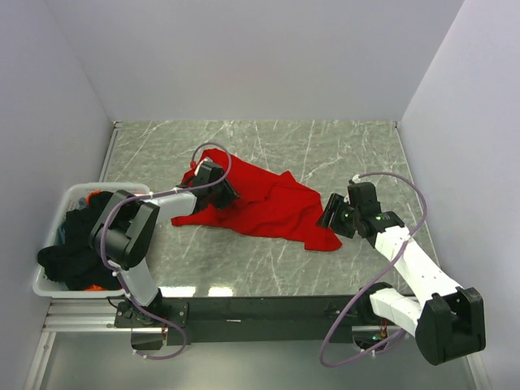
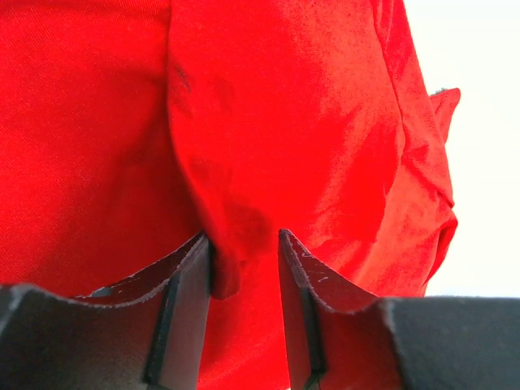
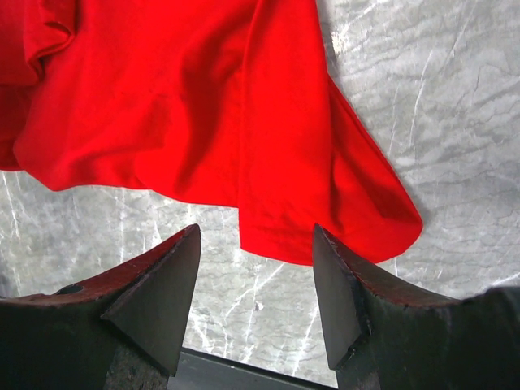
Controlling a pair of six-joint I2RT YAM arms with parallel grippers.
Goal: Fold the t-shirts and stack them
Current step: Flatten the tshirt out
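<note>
A plain red t-shirt [image 1: 268, 207] lies crumpled on the marble table, spread from upper left to lower right. My left gripper [image 1: 215, 183] is at its upper left part. In the left wrist view the shirt [image 2: 284, 122] fills most of the frame. The jaws of the left gripper [image 2: 244, 240] stand partly apart, and a hanging fold of red cloth rests against the left finger only. My right gripper [image 1: 331, 213] is open and empty beside the shirt's lower right corner. In the right wrist view the hem [image 3: 325, 236] lies just ahead of the right gripper [image 3: 256, 231]. Black t-shirts [image 1: 69, 244] are piled in the basket.
A white slotted basket [image 1: 49, 284] stands at the table's left edge beside the left arm's base, with something orange among the black cloth. White walls close in the table on the left, back and right. Bare marble [image 1: 325, 146] shows behind and in front of the shirt.
</note>
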